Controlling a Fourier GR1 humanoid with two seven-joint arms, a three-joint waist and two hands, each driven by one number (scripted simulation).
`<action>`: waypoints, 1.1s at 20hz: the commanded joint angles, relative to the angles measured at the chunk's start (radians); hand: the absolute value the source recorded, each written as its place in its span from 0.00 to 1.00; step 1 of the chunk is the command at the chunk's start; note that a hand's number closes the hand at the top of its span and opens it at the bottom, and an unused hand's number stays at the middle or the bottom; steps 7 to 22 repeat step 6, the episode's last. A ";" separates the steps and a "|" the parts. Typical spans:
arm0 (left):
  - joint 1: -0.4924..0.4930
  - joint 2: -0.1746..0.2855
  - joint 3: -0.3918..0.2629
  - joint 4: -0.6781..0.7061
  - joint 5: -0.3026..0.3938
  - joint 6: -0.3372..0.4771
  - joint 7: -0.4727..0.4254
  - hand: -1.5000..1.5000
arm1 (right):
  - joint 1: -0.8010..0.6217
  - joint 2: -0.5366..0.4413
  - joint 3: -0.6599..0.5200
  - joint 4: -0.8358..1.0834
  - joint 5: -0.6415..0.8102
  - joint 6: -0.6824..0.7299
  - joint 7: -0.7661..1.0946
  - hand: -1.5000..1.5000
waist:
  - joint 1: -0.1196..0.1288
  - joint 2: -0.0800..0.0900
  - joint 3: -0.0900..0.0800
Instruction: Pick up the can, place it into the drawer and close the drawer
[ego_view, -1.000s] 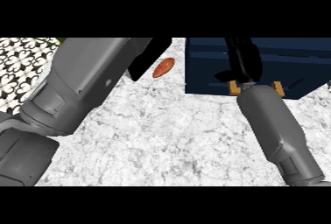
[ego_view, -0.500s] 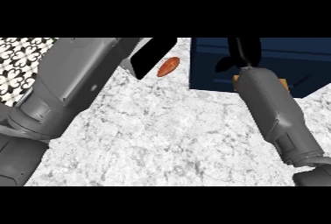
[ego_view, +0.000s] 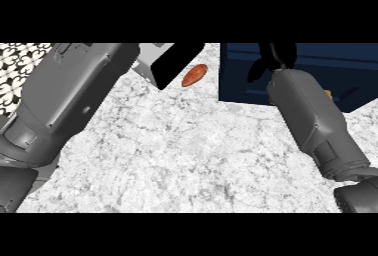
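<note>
No can is plainly in view. A dark blue open drawer (ego_view: 244, 85) fills the upper right of the head view. My right hand (ego_view: 267, 61) hangs over the drawer's inside, its black fingers partly cut off by the view's top; whether it holds anything is hidden. A small yellow patch (ego_view: 327, 93) peeks out beside the right forearm, inside the drawer. My left hand (ego_view: 176, 61) shows as a black shape at the top centre, beyond the wide grey left forearm.
An orange-brown oval object (ego_view: 194, 75) lies on the white marble counter (ego_view: 192, 150) between the left hand and the drawer. A black-and-white patterned surface (ego_view: 18, 70) borders the counter at the far left.
My right forearm has pushed farther forward, carrying the hand deeper over the drawer. The left arm has shifted to the left.
</note>
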 joint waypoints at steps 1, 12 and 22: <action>0.036 0.040 0.013 -0.065 0.015 -0.029 0.020 0.00 | -0.090 0.035 -0.081 -0.039 -0.096 -0.024 -0.049 0.00 | 0.018 -0.013 -0.007; 0.116 0.070 0.007 -0.141 0.011 -0.031 0.018 0.00 | -0.114 0.008 -0.113 -0.013 -0.119 0.001 -0.108 0.00 | 0.015 -0.013 -0.008; 0.116 0.070 0.007 -0.141 0.011 -0.031 0.018 0.00 | -0.114 0.008 -0.113 -0.013 -0.119 0.001 -0.108 0.00 | 0.015 -0.013 -0.008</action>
